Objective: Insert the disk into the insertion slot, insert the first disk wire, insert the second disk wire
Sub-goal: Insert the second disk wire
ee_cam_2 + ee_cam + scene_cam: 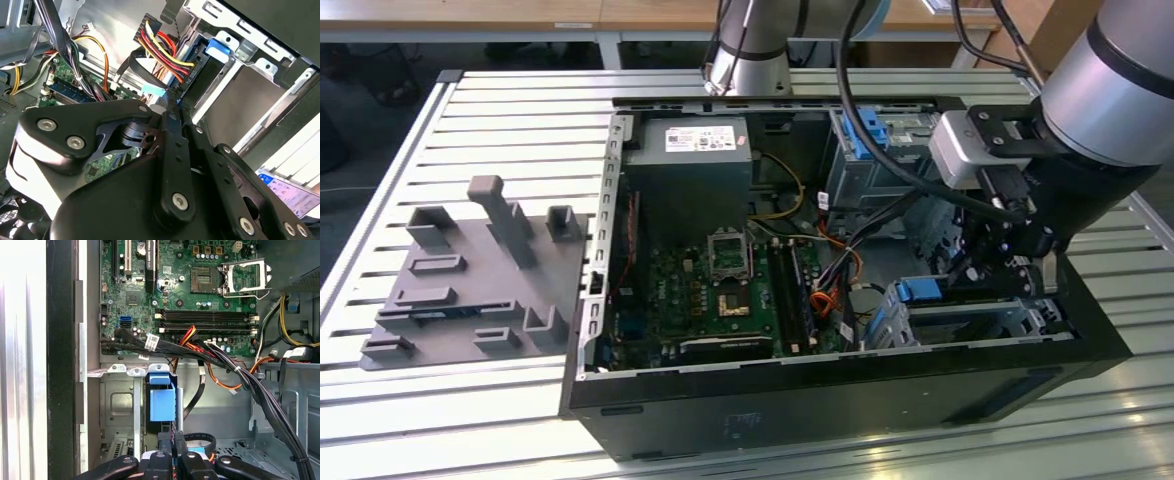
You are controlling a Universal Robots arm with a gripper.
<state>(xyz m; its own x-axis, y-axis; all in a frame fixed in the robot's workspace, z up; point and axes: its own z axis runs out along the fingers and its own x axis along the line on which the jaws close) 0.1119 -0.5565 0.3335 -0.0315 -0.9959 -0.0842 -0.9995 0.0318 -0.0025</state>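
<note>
In the exterior view, a grey fixture plate (pixel 467 285) lies on the slatted table (pixel 520 110) at the left, beside the open computer case (pixel 841 400). Inside sits the motherboard (pixel 720 285). Further right, the disk (pixel 923 292) rests in the insertion slot (pixel 981 320), its blue carrier showing. The gripper (pixel 1003 262) hangs just above the slot, fingers (pixel 172 112) pressed together on a black wire connector (pixel 186 80) at the disk's edge.

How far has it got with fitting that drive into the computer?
Mostly done, it seems: the disk sits in the insertion slot, and a plug with red and yellow wires looks seated at its edge. In hand: the gripper, closed, is at a flat black cable's teal plug beside it. That plug appears not yet pushed in.
</note>
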